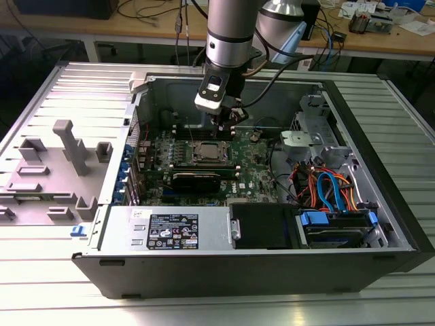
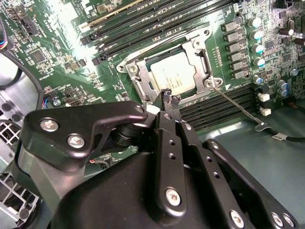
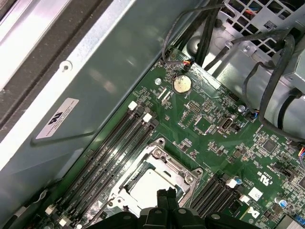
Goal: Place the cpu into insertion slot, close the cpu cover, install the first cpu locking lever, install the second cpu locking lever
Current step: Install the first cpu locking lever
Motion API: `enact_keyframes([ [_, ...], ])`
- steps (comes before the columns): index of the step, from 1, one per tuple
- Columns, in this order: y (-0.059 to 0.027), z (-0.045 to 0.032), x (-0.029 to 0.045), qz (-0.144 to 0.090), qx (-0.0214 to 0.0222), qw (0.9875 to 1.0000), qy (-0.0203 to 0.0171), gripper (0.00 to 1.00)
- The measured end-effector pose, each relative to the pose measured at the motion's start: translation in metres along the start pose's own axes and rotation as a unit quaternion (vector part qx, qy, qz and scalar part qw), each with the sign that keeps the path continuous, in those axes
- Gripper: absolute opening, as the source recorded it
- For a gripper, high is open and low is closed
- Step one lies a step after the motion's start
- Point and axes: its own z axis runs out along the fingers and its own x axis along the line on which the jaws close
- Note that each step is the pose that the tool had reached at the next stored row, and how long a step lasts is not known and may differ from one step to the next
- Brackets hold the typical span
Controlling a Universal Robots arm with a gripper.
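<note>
Exterior view: arm (image 1: 231, 34) upright, closed hand (image 1: 229, 122) over cpu cover (image 1: 207, 152) edge.

Place: a robotics or electronics lab with a workshop feel.
Work surface: a ribbed aluminium tabletop (image 1: 61, 299) built from slotted profiles, the kind used for test rigs.
Machine: an industrial robot arm (image 1: 230, 34) mounted over the work.
Workpiece: a desktop computer case (image 1: 258, 268) lying open on its side, with its green motherboard (image 1: 255, 170), drives and wire bundles exposed.
Fixtures: grey holder blocks (image 1: 68, 146) on the tabletop at the exterior view's left.
Background: a wooden bench (image 1: 149, 32) strewn with cables, and small electronic parts (image 1: 360, 22) on it.
</note>
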Motion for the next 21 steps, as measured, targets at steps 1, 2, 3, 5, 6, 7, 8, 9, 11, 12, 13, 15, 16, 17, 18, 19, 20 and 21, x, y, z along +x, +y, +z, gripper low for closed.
enact_keyframes([
  [1, -0.0001, 0.0, 0.0001, 0.0, -0.0001, 1.0, 0.0, 0.11],
  [2, -0.0001, 0.0, 0.0001, -0.001, -0.0001, 1.0, 0.0001, 0.11],
  [3, -0.0002, 0.0, 0.0001, -0.001, -0.0002, 1.0, 0.0003, 0.11],
  [5, -0.0002, 0.0, 0.0001, -0.001, -0.0006, 1.0, 0.0007, 0.11],
  [6, -0.0002, 0.0, 0.0002, -0.002, -0.0007, 1.0, 0.0008, 0.11],
  [7, -0.0005, 0.0, 0.0004, -0.003, -0.0008, 1.0, 0.0009, 0.11],
  [8, -0.0007, 0.0, 0.0005, -0.004, -0.0008, 1.0, 0.0009, 0.11],
  [9, -0.0007, 0.0, 0.0006, -0.006, -0.0008, 1.0, 0.0009, 0.11],
  [11, -0.0012, 0.0, 0.001, -0.01, -0.0008, 0.9999, 0.0009, 0.11],
  [12, -0.0016, 0.0, 0.0013, -0.018, -0.0007, 0.9998, 0.0007, 0.11],
  [13, -0.0017, 0.0, 0.0013, -0.028, -0.0006, 0.9996, 0.0005, 0.11],
  [15, -0.0018, 0.0001, 0.0014, -0.056, -0.0003, 0.9984, 0.0, 0.11],
  [16, -0.0018, 0.0, 0.0014, -0.071, -0.0001, 0.9975, -0.0003, 0.11],
  [17, -0.0018, 0.0001, 0.0014, -0.086, 0.0, 0.9963, -0.0006, 0.11],
  [18, -0.0019, 0.0001, 0.0015, -0.102, 0.0002, 0.9948, -0.0009, 0.11],
  [19, -0.0024, 0.0001, 0.0019, -0.106, 0.0002, 0.9944, -0.001, 0.11],
  [20, -0.0031, 0.0001, 0.0026, -0.109, 0.0002, 0.994, -0.0011, 0.11],
  [21, -0.0043, 0.0002, 0.0035, -0.112, 0.0002, 0.9938, -0.0011, 0.11],
])
